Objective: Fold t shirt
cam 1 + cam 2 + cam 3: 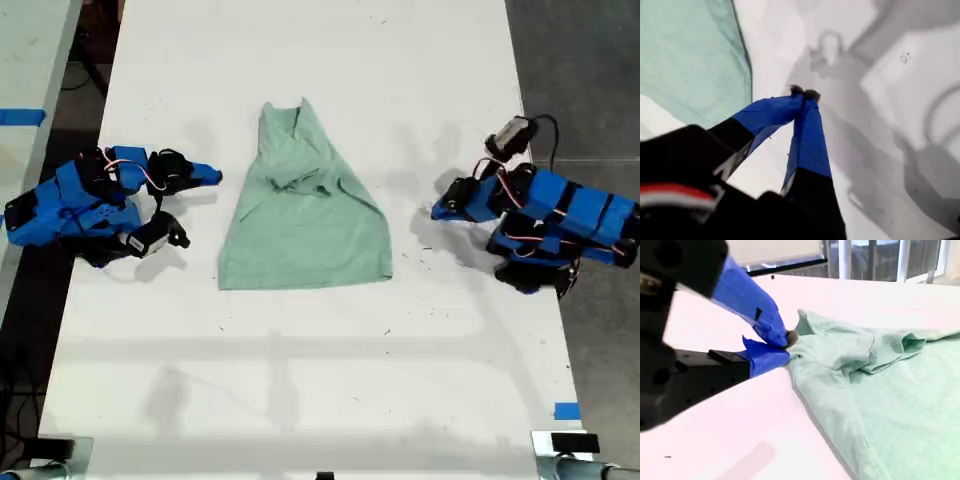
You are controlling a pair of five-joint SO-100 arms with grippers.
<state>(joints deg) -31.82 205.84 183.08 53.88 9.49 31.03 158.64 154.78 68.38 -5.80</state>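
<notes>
Shirt [305, 205] lies on the white bench [300, 380], between the two arms, sleeves already folded in over the body, narrow neck end away from the hem. Soft, light, wrinkled knit is judged: it will drape and bunch, not slide as a sheet, so corners are better taken than mid-panel.

First hand [805, 93] is seen closed on nothing, tips over bare bench just beside a shirt edge. Second hand [785, 345] is closed or nearly so at a shirt edge; whether cloth is pinched cannot be told.

Suggested grasp: both hem corners, lifted together, carried toward the neck.
</notes>
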